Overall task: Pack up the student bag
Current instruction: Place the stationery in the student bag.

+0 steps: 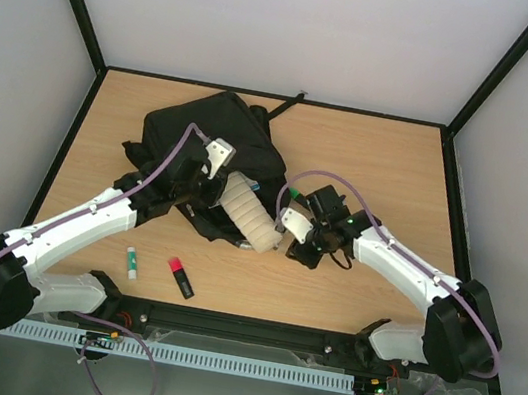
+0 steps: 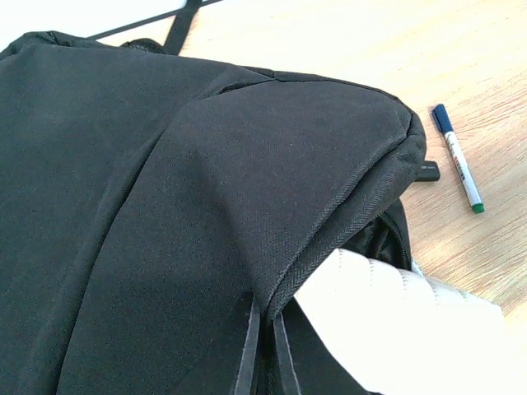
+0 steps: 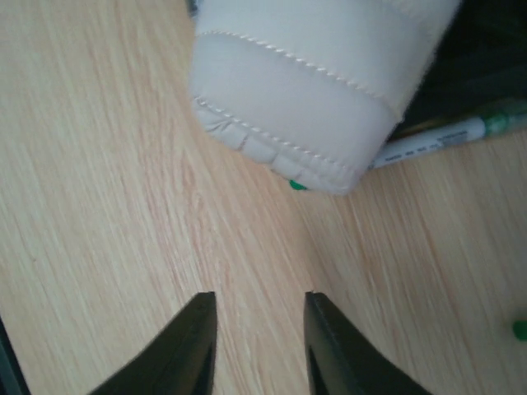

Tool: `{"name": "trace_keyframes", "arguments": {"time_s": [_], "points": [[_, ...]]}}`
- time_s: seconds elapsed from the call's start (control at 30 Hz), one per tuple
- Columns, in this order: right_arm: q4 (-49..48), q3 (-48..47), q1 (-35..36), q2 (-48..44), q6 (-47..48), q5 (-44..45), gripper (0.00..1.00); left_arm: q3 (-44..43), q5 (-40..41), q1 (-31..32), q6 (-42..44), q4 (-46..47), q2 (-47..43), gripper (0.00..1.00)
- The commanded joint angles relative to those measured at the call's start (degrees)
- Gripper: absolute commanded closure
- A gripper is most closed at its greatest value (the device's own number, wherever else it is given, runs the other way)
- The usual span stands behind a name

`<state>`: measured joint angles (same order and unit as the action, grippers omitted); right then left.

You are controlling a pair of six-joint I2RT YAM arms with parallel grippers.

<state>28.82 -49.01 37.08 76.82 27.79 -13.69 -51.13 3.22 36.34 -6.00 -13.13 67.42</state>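
The black student bag (image 1: 208, 138) lies at the middle back of the table. A white quilted cylindrical pouch (image 1: 247, 213) sticks out of its opening, one end inside. My left gripper (image 1: 209, 176) is shut on the bag's opening edge; in the left wrist view the fabric rim (image 2: 329, 239) is pinched between my fingers (image 2: 247, 350), lifted over the pouch (image 2: 395, 321). My right gripper (image 1: 285, 237) is open and empty just off the pouch's outer end. In the right wrist view the gripper (image 3: 259, 329) hovers over bare wood, with the pouch (image 3: 321, 82) ahead.
A marker with a blue cap (image 2: 457, 156) lies on the table beside the bag. A small white and green stick (image 1: 133, 262) and a red-capped black marker (image 1: 181, 278) lie near the front left.
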Motion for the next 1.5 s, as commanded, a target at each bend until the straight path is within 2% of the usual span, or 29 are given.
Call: {"name": "trace_keyframes", "arguments": {"time_s": [0.0,0.03,0.1,0.33,0.57,0.77,1.03,1.27,1.47], "points": [[-1.2,3.2,2.1,-1.4,7.3,2.7,0.81,-0.2,0.0,-0.3,0.2,4.3,-2.0,0.98],[-3.2,4.2,3.2,-1.2,7.7,4.1,0.86,-0.2,0.0,-0.3,0.3,4.4,-2.0,0.98],[-6.3,5.5,5.4,-0.3,8.3,7.2,0.89,-0.1,0.1,-0.4,0.3,4.4,-2.0,0.98],[-14.4,4.3,9.8,5.4,5.5,12.3,0.95,-0.1,0.1,-0.4,0.3,4.3,-1.8,0.98],[-25.2,-0.1,9.8,8.7,3.4,16.6,0.95,-0.2,-0.3,-0.6,0.4,4.3,-1.9,0.98],[-31.9,-3.9,9.9,13.2,0.7,15.8,0.94,-0.1,0.2,-0.8,0.4,4.3,-2.3,0.98],[-34.3,-6.6,10.9,18.1,-0.4,16.8,0.92,0.1,0.6,-1.0,0.4,4.4,-2.6,0.98],[-29.1,-2.9,11.2,13.0,2.1,14.2,0.91,0.1,0.5,-1.0,0.4,4.4,-2.8,0.98],[-29.8,1.1,11.8,11.0,5.5,15.8,0.91,0.0,0.0,-1.3,0.4,4.5,-2.9,0.98]]}}
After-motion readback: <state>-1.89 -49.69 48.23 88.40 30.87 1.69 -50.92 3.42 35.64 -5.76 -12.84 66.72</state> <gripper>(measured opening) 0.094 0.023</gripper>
